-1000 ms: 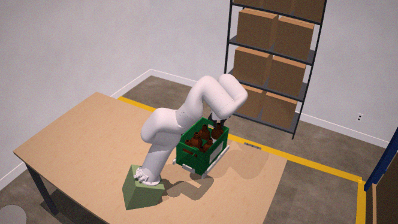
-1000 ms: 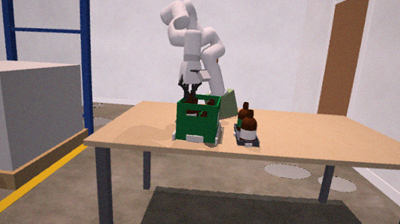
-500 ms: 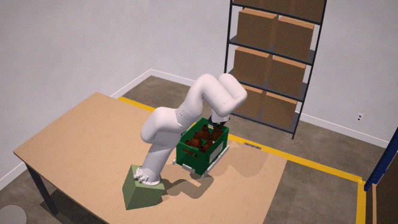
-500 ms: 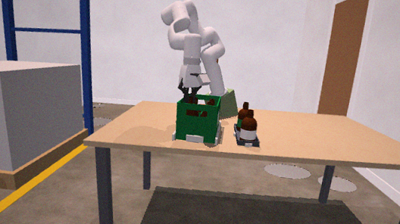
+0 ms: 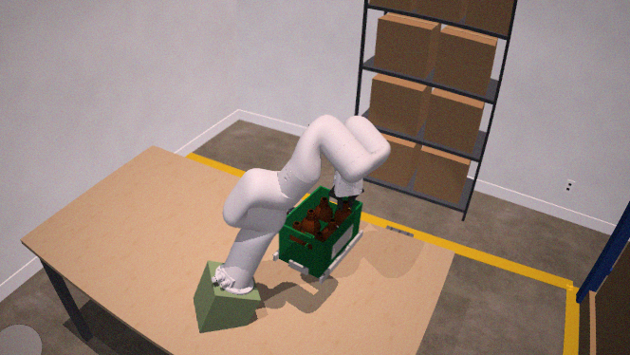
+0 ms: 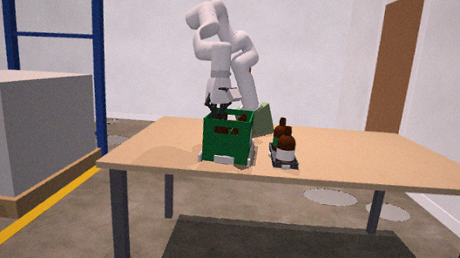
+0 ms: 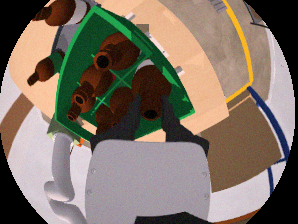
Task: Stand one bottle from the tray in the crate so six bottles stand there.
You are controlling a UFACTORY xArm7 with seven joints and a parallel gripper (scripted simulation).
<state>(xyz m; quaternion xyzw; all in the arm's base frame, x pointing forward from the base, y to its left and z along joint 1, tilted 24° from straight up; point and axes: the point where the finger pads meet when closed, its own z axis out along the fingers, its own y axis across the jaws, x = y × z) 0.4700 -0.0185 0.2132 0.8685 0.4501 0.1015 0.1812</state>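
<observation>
The green crate [image 5: 308,258] [image 6: 224,141] [image 7: 79,50] stands on the table with several brown bottles [image 5: 310,220] [image 7: 107,55] upright in its cells. My gripper [image 5: 344,203] [image 6: 215,109] [image 7: 151,101] is at the crate's far corner cell, shut on the neck of a brown bottle [image 5: 342,214] [image 7: 152,83] that sits low in that cell. Two brown bottles, one with a white label and one with a green label, stand upright on the dark tray [image 6: 286,163] beside the crate. The arm and crate hide the tray in the top view.
The arm's green base block [image 5: 223,304] [image 6: 266,119] sits close behind the crate. A shelf of cardboard boxes [image 5: 427,95] stands beyond the table. A grey box [image 6: 18,122] and a blue rack post [image 6: 97,46] stand off the table's side.
</observation>
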